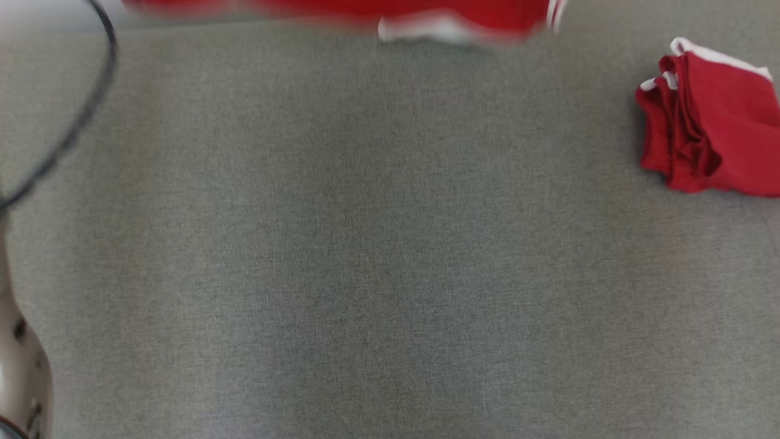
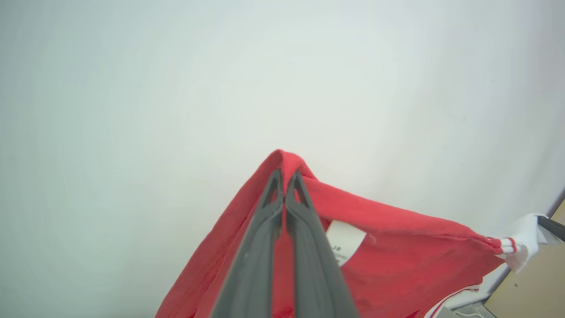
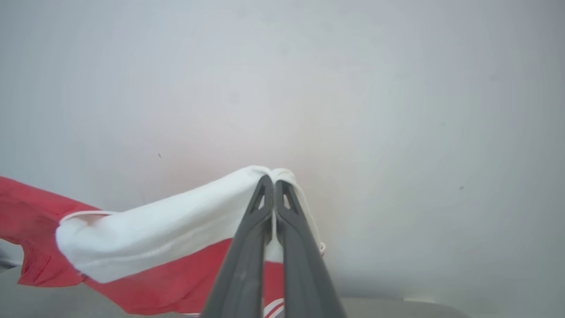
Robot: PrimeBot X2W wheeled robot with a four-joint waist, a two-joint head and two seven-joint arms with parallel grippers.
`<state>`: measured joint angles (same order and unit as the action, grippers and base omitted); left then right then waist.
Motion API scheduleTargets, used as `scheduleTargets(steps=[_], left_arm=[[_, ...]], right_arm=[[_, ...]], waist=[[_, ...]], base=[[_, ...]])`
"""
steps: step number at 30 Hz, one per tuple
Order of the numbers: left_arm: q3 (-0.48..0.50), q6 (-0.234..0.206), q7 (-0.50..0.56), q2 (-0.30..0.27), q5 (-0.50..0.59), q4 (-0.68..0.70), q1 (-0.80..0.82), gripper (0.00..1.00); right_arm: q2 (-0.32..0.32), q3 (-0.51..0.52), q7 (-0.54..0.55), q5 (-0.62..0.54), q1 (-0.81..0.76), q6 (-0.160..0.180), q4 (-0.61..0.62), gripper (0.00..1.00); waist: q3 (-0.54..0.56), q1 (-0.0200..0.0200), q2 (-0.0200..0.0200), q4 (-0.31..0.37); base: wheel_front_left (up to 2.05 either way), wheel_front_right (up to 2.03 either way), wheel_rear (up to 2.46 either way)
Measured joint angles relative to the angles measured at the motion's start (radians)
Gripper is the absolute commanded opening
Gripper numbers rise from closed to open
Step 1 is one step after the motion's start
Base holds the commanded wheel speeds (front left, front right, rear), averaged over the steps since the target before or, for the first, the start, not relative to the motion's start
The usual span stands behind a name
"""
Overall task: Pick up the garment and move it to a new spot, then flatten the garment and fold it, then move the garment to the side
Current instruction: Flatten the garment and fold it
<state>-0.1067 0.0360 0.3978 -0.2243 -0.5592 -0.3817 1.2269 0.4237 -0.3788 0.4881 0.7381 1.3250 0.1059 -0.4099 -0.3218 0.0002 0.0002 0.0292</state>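
Holding the red cloth garment with white edges (image 1: 341,9) up at twelve o'clock, my left gripper (image 2: 284,176) and right gripper (image 3: 273,182) pinch it tight. I should keep it stretched, lowering slowly.

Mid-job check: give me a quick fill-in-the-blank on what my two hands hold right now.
The left hand is shut on the held garment's ___ cloth.
The right hand pinches its ___ part.
A second red garment lies on the gray surface at the robot's ___.
Missing: red; white; right.
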Motion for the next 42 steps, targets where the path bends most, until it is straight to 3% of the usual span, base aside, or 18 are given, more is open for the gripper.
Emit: scheduleTargets(steps=[2,4,5,8,12,17,24,32,42], left_arm=[[0.002,0.002,-0.087,0.001,0.024,0.041,0.077,0.00],[0.002,0.023,-0.152,-0.005,0.047,0.096,0.060,0.00],[0.007,0.020,-0.187,0.000,0.047,0.109,0.029,0.00],[0.005,0.026,-0.223,0.029,0.013,0.069,-0.167,0.00],[-0.034,0.058,-0.234,0.026,-0.006,-0.053,-0.446,0.00],[-0.016,0.071,-0.303,-0.010,-0.019,-0.110,-0.549,0.00],[-0.042,0.079,-0.368,-0.004,-0.012,-0.152,-0.659,0.00],[-0.079,0.079,-0.420,0.011,-0.003,-0.148,-0.814,0.00],[-0.093,0.079,-0.452,0.013,-0.003,-0.100,-1.026,0.00]], right_arm=[[0.006,-0.005,-0.095,-0.033,0.087,-0.015,0.015,0.00],[0.011,-0.016,-0.202,-0.059,0.084,-0.074,0.081,0.00],[0.010,-0.015,-0.252,-0.065,0.054,-0.078,0.091,0.00],[0.015,-0.029,-0.350,-0.068,-0.128,-0.108,0.072,0.00],[0.003,-0.033,-0.455,-0.044,-0.418,-0.115,0.010,0.00],[-0.020,-0.033,-0.580,-0.018,-0.584,-0.137,-0.010,0.00],[-0.026,-0.066,-0.623,-0.006,-0.765,-0.163,-0.029,0.00],[0.008,-0.077,-0.610,0.035,-0.998,-0.163,0.002,0.00],[0.031,-0.051,-0.598,0.106,-1.223,-0.118,0.109,0.00]], waist=[[-0.029,0.0000,-0.0001,0.001],[-0.057,-0.0003,-0.0003,0.001],[-0.072,-0.0003,-0.0003,0.001],[-0.108,0.0000,-0.0001,-0.005],[-0.125,0.0005,0.0003,-0.024],[-0.086,-0.0003,-0.0001,-0.034],[-0.007,-0.0004,-0.0001,-0.028],[0.102,-0.0005,-0.0002,-0.023],[0.233,-0.0005,-0.0003,-0.019]], base=[[0.00,0.00,0.00],[0.00,0.00,0.00],[0.00,0.00,0.00],[0.00,0.00,0.00],[0.00,0.00,0.00],[0.00,0.00,0.00],[0.00,0.00,0.00],[0.00,0.00,0.00],[0.00,0.00,0.00]])
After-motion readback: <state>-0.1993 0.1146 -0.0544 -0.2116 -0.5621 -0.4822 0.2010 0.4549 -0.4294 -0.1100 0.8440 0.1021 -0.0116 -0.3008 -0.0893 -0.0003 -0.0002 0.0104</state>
